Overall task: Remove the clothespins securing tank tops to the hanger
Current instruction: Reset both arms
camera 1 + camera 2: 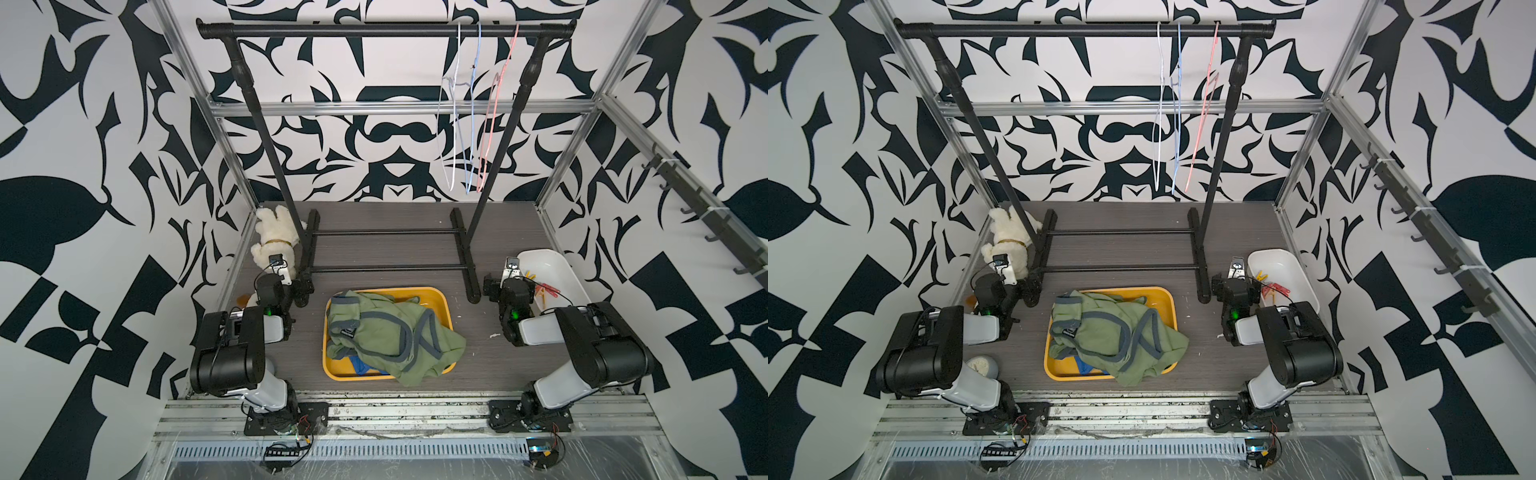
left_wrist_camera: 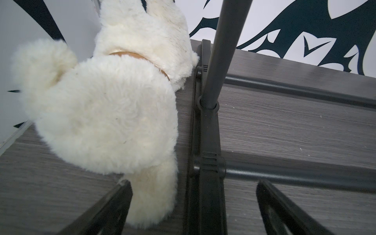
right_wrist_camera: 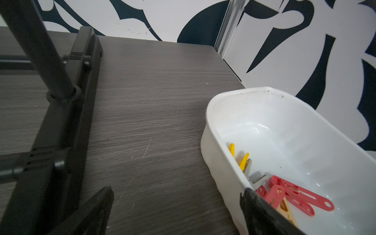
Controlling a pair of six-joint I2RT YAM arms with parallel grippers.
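Three bare hangers [image 1: 473, 124] [image 1: 1177, 124], white, blue and pink, hang on the black rack's bar. The olive-green tank tops [image 1: 386, 332] [image 1: 1113, 332] lie heaped in a yellow tray [image 1: 432, 293], with a bit of the blue one [image 1: 361, 365] showing underneath. Red clothespins [image 3: 293, 197], yellow ones [image 3: 242, 160] and a grey one [image 3: 257, 179] lie in the white bin [image 3: 284, 126] [image 1: 540, 259]. My right gripper [image 3: 177, 190] [image 1: 492, 286] is open and empty, straddling the bin's near wall. My left gripper [image 2: 194, 183] [image 1: 303, 286] is open and empty, low over the rack's left foot.
The black clothes rack [image 1: 386, 30] stands across the back of the table, with its feet and crossbars [image 1: 382, 270] on the surface. A white plush toy [image 1: 274, 241] [image 2: 114, 114] lies against the rack's left foot, close to my left gripper. Patterned walls and aluminium posts enclose the table.
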